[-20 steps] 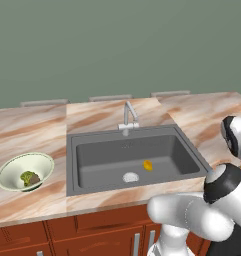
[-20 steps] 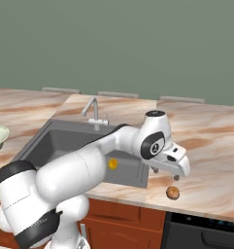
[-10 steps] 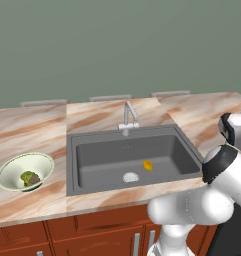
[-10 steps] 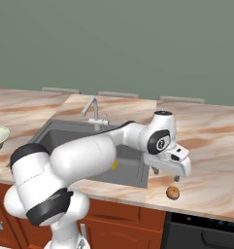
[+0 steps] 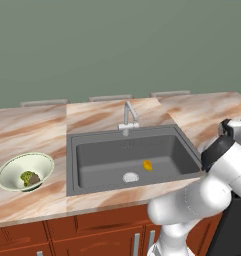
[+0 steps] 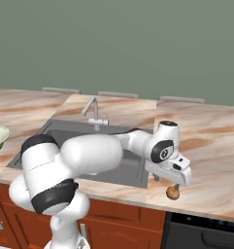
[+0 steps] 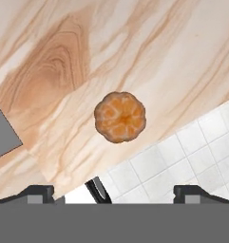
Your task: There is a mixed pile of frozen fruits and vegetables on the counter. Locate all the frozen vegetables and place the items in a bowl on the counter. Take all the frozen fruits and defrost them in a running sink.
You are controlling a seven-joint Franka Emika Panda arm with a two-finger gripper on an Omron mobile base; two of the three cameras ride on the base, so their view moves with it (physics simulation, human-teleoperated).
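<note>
A brown roundish frozen fruit (image 7: 120, 116) lies on the counter (image 7: 63, 57) near its front edge, to the right of the sink (image 6: 134, 169). My gripper (image 6: 171, 183) hangs open just above that fruit (image 6: 173, 193); the fingertips (image 7: 41, 192) stand wide apart at either side of the hand view. A yellow-orange fruit (image 5: 148, 165) rests in the sink basin (image 5: 102, 160) beside the drain (image 5: 130, 176). At the far left the bowl (image 5: 12, 165) holds a green floret (image 5: 26, 176) and a dark brown lump (image 5: 35, 179).
The silver faucet (image 5: 128, 116) stands behind the basin. White tiled floor (image 7: 182, 156) shows beyond the counter's front edge, close to the brown fruit. A dark appliance front (image 6: 206, 233) sits below the counter on the right. My arm's elbow crosses over the sink.
The hand has shifted slightly right and down over the brown fruit. The elbow has swung higher across the sink. The jaws have stayed open.
</note>
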